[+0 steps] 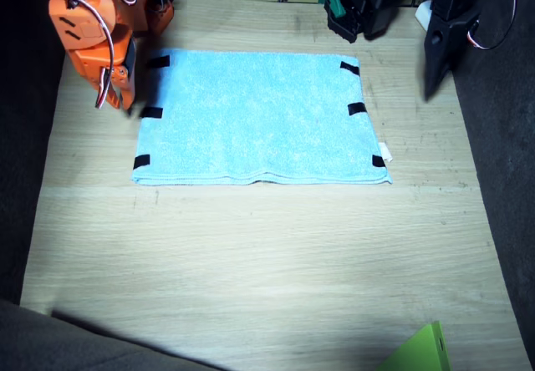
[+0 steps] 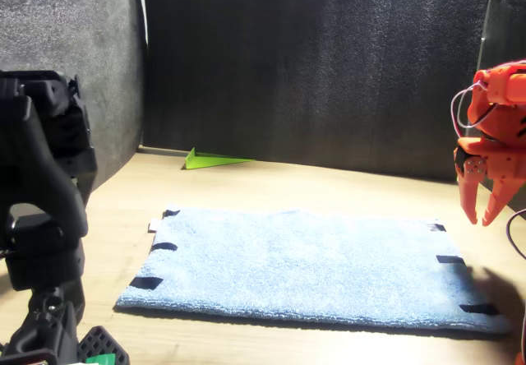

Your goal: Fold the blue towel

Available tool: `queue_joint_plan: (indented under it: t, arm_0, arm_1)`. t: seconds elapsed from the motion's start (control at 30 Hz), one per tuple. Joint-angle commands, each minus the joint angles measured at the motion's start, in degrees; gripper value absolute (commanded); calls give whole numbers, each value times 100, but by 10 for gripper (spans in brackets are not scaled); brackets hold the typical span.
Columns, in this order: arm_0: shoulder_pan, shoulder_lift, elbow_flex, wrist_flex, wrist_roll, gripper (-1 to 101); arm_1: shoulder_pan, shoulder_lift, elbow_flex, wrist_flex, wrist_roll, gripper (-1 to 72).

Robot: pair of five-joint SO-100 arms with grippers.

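The table [image 1: 251, 254] carries the towel [image 1: 259, 116] flat toward its far side, apparently already doubled once. My right claw [image 2: 485, 209] hangs above the towel's taped edge, slightly parted, empty, placed to pinch there. My left claw [image 1: 435, 66] beside the opposite edge: empty.

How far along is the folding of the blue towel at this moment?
The blue towel lies flat on the table; its near edge looks doubled, so one fold may be done. Nothing is in hand: the right gripper hangs open above one taped edge, the left gripper off the cloth. Further folding remains.
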Motion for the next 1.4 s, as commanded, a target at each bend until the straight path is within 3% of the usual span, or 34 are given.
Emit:
queue_joint_plan:
  t: [0.0, 0.13, 0.37, 0.6, 0.67, 1.37]
  arm_0:
    - [-422, 149, -378, 413, 35, 174]
    - [-800, 457, -360, 563, 35, 190]
    - [-659, 457, -97, 483, 141, 183]
    - [-466, 879, 114, 501, 202, 201]
    - [-448, 976, 149, 519, 211, 208]
    - [-589, 888, 633, 88, 167, 232]
  arm_1:
    - [448, 88, -387, 352, 246, 130]
    - [483, -35, -281, 352, 387, 130]
    - [-44, -53, 677, -545, 352, 133]
    - [-88, 149, 1608, -1204, 176, 141]
    - [0, 149, 1837, -1362, 149, 188]
    - [334, 44, 1846, -1362, 114, 181]
